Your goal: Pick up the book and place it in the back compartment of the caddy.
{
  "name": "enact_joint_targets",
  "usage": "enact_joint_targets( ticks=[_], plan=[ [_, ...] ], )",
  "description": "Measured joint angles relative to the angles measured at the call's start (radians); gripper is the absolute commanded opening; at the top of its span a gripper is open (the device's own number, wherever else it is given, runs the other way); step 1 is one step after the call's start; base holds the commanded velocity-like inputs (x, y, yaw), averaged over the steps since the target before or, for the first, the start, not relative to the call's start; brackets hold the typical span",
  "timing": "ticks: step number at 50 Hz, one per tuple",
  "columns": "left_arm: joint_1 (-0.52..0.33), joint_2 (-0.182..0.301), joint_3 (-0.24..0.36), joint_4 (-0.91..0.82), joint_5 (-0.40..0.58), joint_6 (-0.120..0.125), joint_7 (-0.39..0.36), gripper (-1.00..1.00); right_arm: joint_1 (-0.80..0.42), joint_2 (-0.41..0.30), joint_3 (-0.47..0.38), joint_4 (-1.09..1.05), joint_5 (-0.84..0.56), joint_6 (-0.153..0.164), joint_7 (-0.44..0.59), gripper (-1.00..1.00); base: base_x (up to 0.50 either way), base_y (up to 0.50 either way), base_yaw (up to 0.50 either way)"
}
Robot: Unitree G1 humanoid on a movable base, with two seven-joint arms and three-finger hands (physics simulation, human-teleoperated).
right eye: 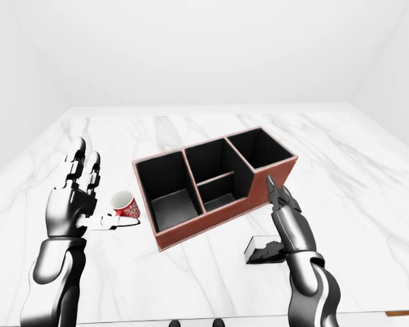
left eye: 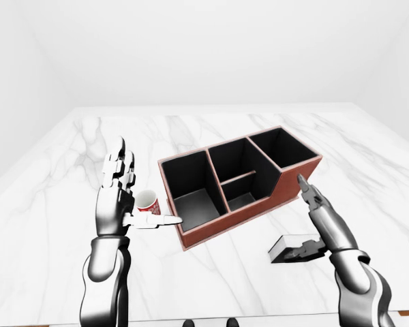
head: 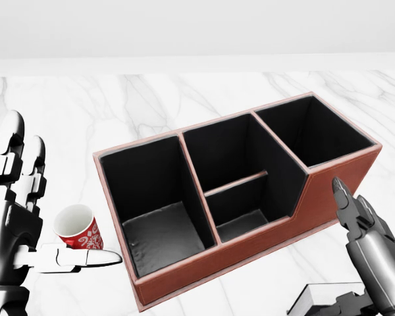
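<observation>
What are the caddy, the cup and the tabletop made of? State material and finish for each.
Caddy: looks like reddish-brown leather or leatherette, pale stitched edges, matte black lining. Cup: probably paper or ceramic; red patterned outside, plain white inside and rim. Tabletop: white marble look, grey veining, smooth, faint sheen.

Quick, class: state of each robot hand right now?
Left hand: open, fingers upright beside the red cup, holding nothing.
Right hand: open over the book, not yet gripping.
</observation>
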Motion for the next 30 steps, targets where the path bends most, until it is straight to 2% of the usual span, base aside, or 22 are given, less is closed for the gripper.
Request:
enact_joint_targets(
  ticks=[30],
  plan=[
    [0.001, 0.0, -0.003, 0.005, 0.001, 0.0, 0.0, 1.0, -0.003, -0.025, -0.001, 0.134, -0.045, 0.0, -0.048, 1.0, 0.0, 0.0, 0.0]
  ],
)
